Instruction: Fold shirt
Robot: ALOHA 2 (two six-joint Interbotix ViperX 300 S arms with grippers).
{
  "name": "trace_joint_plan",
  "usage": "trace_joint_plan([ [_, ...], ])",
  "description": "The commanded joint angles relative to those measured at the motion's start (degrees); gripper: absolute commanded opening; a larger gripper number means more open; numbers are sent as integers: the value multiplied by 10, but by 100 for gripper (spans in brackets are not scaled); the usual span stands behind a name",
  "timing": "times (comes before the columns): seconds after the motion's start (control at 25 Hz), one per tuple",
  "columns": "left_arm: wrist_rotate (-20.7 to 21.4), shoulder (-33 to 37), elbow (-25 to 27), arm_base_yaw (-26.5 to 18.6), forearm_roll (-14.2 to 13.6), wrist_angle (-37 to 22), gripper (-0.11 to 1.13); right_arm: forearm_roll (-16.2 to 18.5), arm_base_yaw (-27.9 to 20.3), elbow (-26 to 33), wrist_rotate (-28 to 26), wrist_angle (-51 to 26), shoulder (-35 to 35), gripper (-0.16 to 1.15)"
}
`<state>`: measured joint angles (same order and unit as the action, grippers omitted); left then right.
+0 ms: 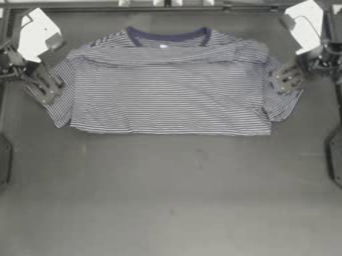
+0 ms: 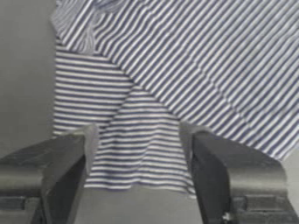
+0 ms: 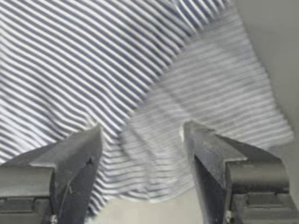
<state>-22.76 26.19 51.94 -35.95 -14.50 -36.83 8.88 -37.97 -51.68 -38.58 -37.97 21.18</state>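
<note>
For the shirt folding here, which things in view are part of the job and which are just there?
Part of the job:
- shirt, already folded up from the hem
- left tool, open at the left sleeve
- right tool, open at the right sleeve

Just there:
- table

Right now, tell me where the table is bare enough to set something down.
The widest bare patch of the table lies below the shirt's folded bottom edge. A thin strip runs above the collar. It is crowded at both sleeves: the left gripper and right gripper sit open over the sleeves.
</note>
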Motion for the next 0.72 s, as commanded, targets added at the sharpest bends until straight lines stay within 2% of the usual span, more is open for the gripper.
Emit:
trace_joint_plan([
  [0.04, -21, 12, 6, -10, 8, 9, 91, 4, -10, -4, -21, -3, 8, 88],
  [0.2, -54, 16, 22, -18, 14, 31, 91, 5, -19, -11, -61, -9, 5, 88],
  [0.4, -109, 10, 40, -32, 12, 61, 91, 9, -20, -13, -85, -22, -11, 88],
  [0.56, -108, -7, 56, -35, 9, 57, 91, 11, -24, -18, -96, -19, -32, 88],
  [0.72, -108, -29, 48, -36, 8, 41, 91, 12, -33, -20, -98, -19, -38, 88],
])
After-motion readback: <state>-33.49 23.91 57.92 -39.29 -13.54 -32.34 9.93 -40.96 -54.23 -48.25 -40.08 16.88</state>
